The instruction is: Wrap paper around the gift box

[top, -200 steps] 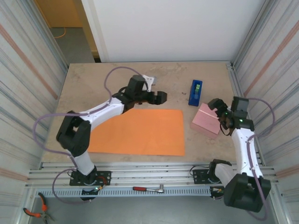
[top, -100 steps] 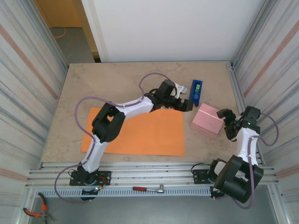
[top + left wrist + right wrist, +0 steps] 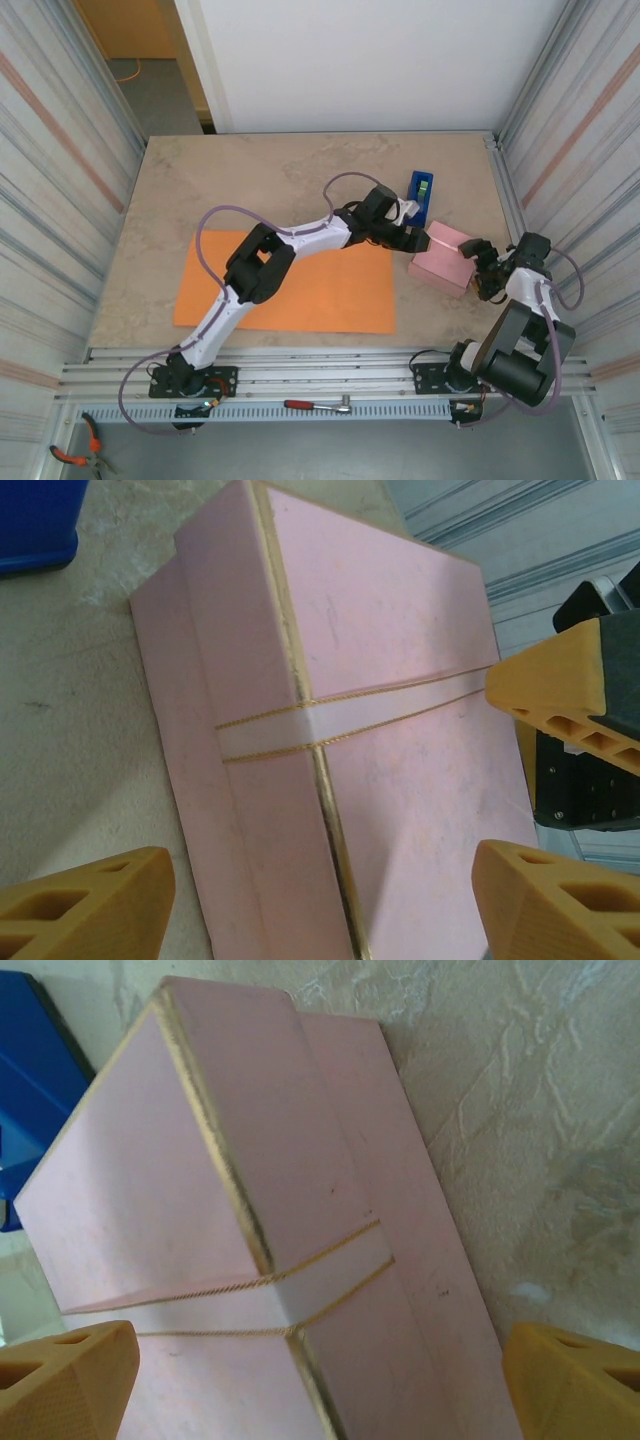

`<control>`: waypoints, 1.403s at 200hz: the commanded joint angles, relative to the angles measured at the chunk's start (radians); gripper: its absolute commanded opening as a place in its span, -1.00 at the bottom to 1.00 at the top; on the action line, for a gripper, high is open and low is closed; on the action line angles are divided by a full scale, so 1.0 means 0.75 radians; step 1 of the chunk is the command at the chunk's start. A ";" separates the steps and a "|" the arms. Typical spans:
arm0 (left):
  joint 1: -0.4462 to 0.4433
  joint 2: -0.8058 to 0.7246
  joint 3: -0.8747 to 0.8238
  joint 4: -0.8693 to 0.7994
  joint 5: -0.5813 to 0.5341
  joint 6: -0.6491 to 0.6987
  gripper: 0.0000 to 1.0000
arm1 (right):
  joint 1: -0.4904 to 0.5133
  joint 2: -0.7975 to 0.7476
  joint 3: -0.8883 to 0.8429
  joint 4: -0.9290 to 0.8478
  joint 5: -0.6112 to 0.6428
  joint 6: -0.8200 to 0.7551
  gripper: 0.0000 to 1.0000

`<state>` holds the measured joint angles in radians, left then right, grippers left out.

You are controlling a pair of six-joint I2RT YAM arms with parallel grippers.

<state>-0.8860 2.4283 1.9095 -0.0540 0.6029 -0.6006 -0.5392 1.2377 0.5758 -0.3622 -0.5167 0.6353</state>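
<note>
Table [image 3: 250, 180]: beige marbled top, flat.
Paper [image 3: 330, 290]: plain orange sheet, lying flat on the near middle of the table.
Gift box [image 3: 442, 258]: pale pink, on the bare tabletop just right of the sheet.
Tape dispenser [image 3: 422, 187]: blue, standing just beyond the box, toward the far edge.

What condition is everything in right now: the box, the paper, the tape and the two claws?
Paper: lying flat and unfolded on the table.
Gift box: closed, unwrapped, on the table beside the paper.
Tape dispenser: upright, beyond the box.
Left claw: open, a finger either side of the box.
Right claw: open, a finger either side of the box.
</note>
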 commanded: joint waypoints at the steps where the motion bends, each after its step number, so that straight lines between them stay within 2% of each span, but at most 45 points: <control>1: -0.015 0.039 0.066 -0.048 0.038 -0.015 0.48 | -0.011 0.048 -0.019 0.084 -0.063 -0.015 0.78; 24: -0.024 0.070 0.101 -0.057 0.055 -0.015 0.25 | -0.007 0.089 -0.027 0.114 -0.085 -0.014 0.65; 52: -0.039 0.105 0.158 -0.062 0.097 -0.022 0.02 | -0.003 0.089 -0.032 0.119 -0.132 -0.021 0.32; 74: -0.049 0.107 0.196 -0.061 0.129 -0.026 -0.05 | 0.016 0.033 -0.031 0.105 -0.177 -0.019 0.05; 91: -0.051 0.076 0.198 -0.051 0.149 -0.027 -0.15 | 0.042 -0.036 -0.029 0.081 -0.199 -0.004 -0.06; 132: -0.052 -0.120 0.078 0.041 0.156 -0.030 -0.19 | 0.206 -0.269 0.015 -0.009 -0.162 0.100 -0.18; 159: -0.046 -0.286 -0.054 0.068 0.126 -0.008 -0.18 | 0.402 -0.413 0.077 -0.063 -0.047 0.206 -0.18; 197: 0.000 -0.555 -0.354 0.118 0.086 0.014 -0.19 | 0.746 -0.429 0.137 0.001 0.166 0.361 -0.17; 226: 0.089 -0.776 -0.631 0.180 0.049 0.018 -0.18 | 1.034 -0.339 0.209 0.079 0.352 0.431 -0.17; 257: 0.210 -1.022 -0.919 0.196 0.036 0.026 -0.18 | 1.349 -0.141 0.289 0.197 0.566 0.488 -0.18; 280: 0.294 -1.192 -1.111 0.171 0.025 0.047 -0.17 | 1.536 0.006 0.350 0.286 0.686 0.527 -0.18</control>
<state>-0.6552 1.6897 1.1545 -0.0849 0.4881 -0.6064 0.4511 1.1431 0.7803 -0.2752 0.0109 0.9813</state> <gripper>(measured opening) 0.416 0.415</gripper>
